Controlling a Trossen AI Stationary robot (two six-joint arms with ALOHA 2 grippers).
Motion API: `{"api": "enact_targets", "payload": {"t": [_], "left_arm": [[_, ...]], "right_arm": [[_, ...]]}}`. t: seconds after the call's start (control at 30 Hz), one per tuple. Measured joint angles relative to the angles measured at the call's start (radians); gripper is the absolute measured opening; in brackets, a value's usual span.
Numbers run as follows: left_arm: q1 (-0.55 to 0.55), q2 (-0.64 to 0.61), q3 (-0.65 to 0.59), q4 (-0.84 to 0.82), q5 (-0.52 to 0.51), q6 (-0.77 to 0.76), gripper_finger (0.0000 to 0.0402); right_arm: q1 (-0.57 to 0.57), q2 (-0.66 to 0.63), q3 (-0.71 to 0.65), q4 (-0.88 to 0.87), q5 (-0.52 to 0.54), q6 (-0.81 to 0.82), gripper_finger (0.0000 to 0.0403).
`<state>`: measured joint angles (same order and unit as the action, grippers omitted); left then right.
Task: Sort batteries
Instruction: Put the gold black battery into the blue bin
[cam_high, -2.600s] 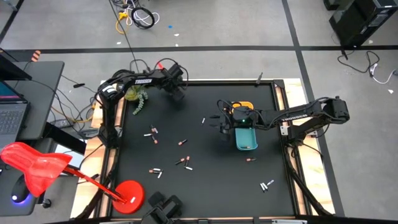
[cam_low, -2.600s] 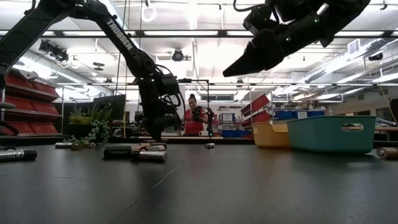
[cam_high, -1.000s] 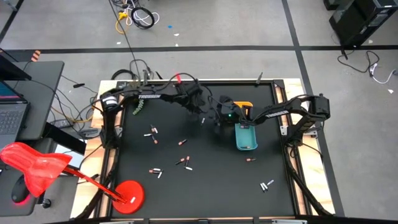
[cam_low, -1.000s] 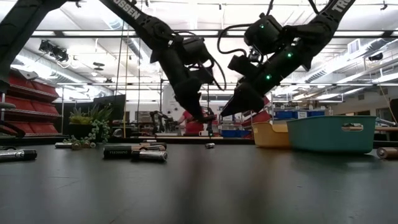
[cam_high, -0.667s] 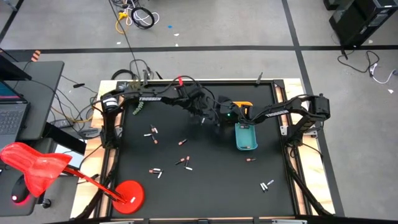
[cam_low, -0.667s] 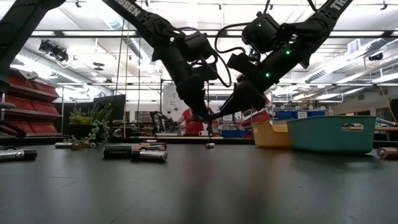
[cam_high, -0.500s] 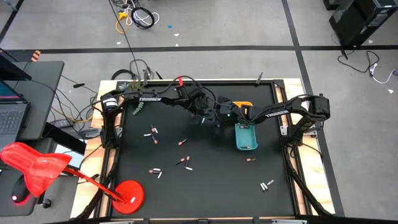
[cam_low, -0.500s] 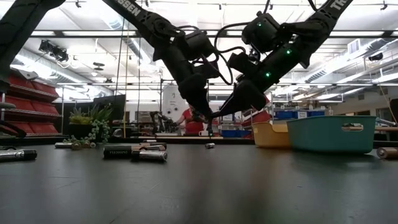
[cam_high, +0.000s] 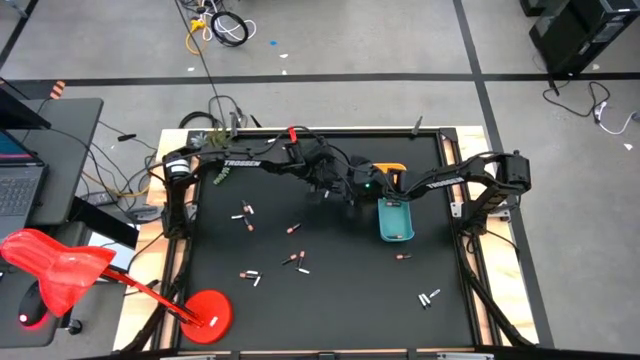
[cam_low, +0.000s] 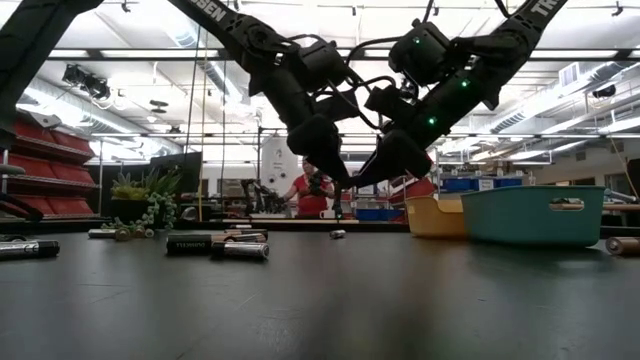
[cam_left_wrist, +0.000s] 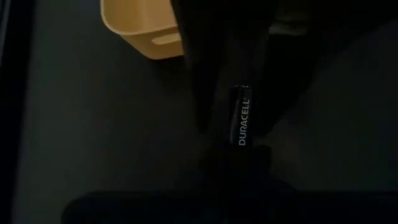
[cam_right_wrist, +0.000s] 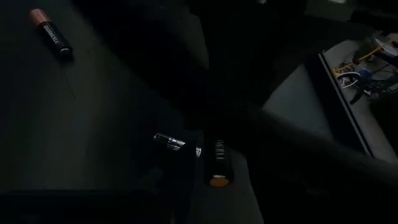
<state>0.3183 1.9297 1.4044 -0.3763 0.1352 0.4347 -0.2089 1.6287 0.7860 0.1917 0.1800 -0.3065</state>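
Black matting covers the worktop (cam_high: 330, 290), with wooden strips along its side edges and a workshop floor beyond it. Both dark arms reach in over the far half and meet near the middle of the far edge, the left gripper (cam_low: 335, 178) and the right gripper (cam_low: 372, 178) tip to tip above the mat. Just beside them toward the right edge sit the teal tray (cam_high: 395, 222) and, behind it at the far edge, the yellow tray (cam_high: 392, 169). A dark battery (cam_left_wrist: 242, 123) with printed lettering stands upright between the two grippers; the right gripper seems clamped on it, while I cannot tell whether the left gripper's fingers have closed on it or are merely lined up around it. This looks like a hand-over in mid-air. Other batteries (cam_high: 296, 262) lie scattered over the middle and left of the mat, with a pair near the near-right corner (cam_high: 429, 297) and one by the teal tray's near end (cam_high: 402, 256). The main risk is timing: if one gripper lets go before the other has a firm hold, the thin cylinder could drop and roll. With so little of it exposed, the fingertips could also knock each other and twist it out of line.
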Motion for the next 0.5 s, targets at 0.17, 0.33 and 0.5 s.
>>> {"api": "enact_targets", "payload": {"t": [0.17, 0.33, 0.5], "left_arm": [[0.000, 0.000, 0.000, 0.019, -0.002, 0.000, 0.0000], [0.000, 0.000, 0.000, 0.015, -0.003, 0.000, 0.0000], [-0.008, 0.000, 0.000, 0.019, -0.010, -0.028, 0.0009]], "right_arm": [[0.000, 0.000, 0.000, -0.009, -0.019, -0.001, 0.0127], [0.000, 0.000, 0.000, -0.013, -0.020, -0.013, 0.0049], [0.000, 0.000, 0.000, -0.012, -0.020, -0.015, 0.0049]]}}
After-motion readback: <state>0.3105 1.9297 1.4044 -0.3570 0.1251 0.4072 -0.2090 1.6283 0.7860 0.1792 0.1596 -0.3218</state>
